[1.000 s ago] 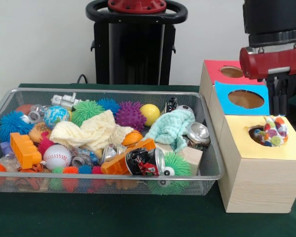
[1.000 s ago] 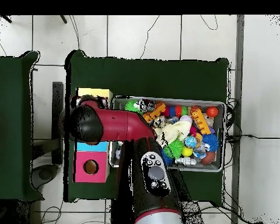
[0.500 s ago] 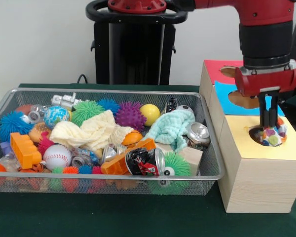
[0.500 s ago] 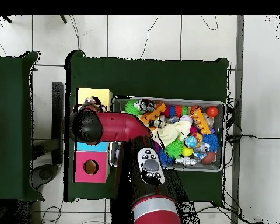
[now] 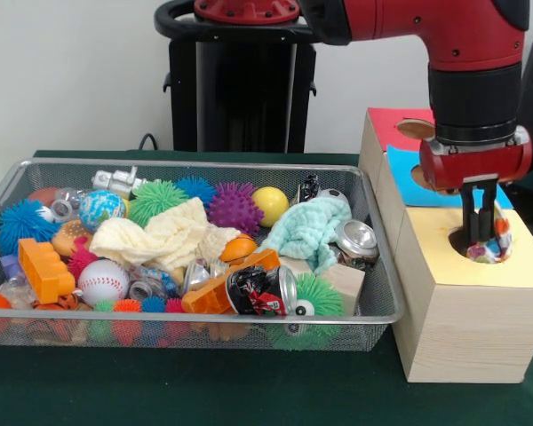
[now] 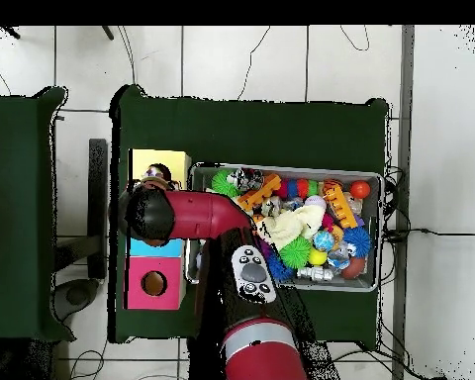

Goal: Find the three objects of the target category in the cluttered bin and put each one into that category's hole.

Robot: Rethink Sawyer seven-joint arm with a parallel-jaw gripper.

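Observation:
The wire mesh bin (image 5: 9, 191) sits at the left, full of toys; it also shows in the overhead view (image 6: 381, 230). My gripper (image 5: 480, 248) reaches straight down into the round hole (image 5: 506, 253) of the yellow-topped box (image 5: 444, 266). Its fingers (image 5: 468, 217) stand closed, tips down in the hole. A confetti-patterned cloth piece (image 5: 497, 241) bunches in the hole beside the fingertips. In the overhead view the arm's wrist hides the gripper, and the yellow box (image 6: 160, 161) peeks out beside it. No confetti cloth shows among the bin's clutter.
A blue-topped box (image 5: 400, 164) and a red-topped box (image 5: 386, 124) stand behind the yellow one. In the bin lie a cream cloth (image 5: 164, 235), a mint-green cloth (image 5: 311, 229), spiky balls, a baseball (image 5: 102, 281), cans and an orange brick (image 5: 43, 269).
The gripper has swung left over the yellow box and come down into its hole. The confetti cloth now sits lower in the hole, partly hidden behind the fingers.

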